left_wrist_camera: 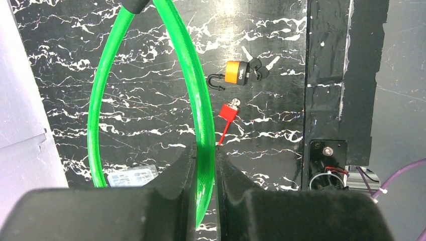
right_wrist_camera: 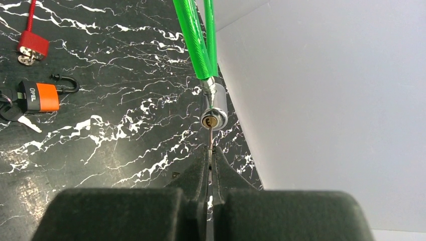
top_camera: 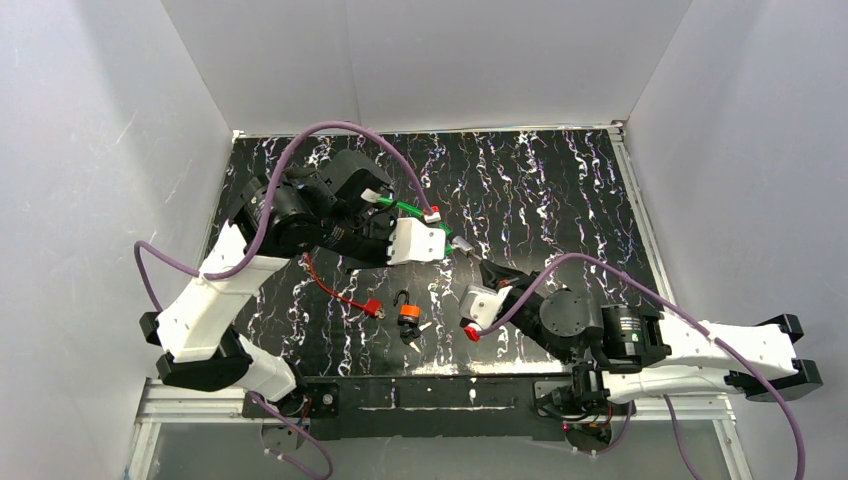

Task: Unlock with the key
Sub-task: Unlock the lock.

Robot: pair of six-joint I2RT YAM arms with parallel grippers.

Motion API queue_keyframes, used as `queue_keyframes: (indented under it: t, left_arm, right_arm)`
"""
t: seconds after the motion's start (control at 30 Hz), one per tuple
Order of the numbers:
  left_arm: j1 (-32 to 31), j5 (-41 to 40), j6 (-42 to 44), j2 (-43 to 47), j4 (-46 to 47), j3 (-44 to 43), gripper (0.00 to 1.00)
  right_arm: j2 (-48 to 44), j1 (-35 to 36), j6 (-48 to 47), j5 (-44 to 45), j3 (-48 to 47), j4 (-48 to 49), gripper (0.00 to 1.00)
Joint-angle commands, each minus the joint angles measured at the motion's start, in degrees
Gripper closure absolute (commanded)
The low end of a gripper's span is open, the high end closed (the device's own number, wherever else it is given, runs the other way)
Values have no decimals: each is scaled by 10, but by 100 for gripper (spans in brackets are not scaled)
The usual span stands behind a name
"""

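Right gripper [right_wrist_camera: 210, 159] clenched on thin key [right_wrist_camera: 209, 136], tip at keyhole of chrome lock cylinder [right_wrist_camera: 213, 111], mid-table. Left gripper [left_wrist_camera: 205, 155] clamps green cable [left_wrist_camera: 198, 100]. Cable looks floppy, so cylinder likely swings; better gripped close to cylinder. Key small, probably slippery.

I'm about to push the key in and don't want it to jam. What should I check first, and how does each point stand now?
1. Cable held: left gripper shut on the green cable: ok.
2. Key held: right gripper pinches the key: ok.
3. Key lined up with the keyhole: ok, tip right at it.
4. Key's teeth turned the right way: cannot tell.
5. Orange padlock out of the path: ok, it lies off to the side.
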State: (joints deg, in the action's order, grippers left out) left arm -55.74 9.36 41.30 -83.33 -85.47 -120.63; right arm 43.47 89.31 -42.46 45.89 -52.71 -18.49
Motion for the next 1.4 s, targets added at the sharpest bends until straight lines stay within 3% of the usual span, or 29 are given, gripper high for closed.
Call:
queue_keyframes:
  t: [0.0, 1.37]
  left_arm:
    - [-7, -5, 2, 14, -109, -25, 100]
    - [-22, -40, -1, 0, -109, -36, 100]
  right_arm:
    - [4, -4, 1, -13, -17, 18, 99]
    - [-2, -3, -7, -7, -25, 32, 99]
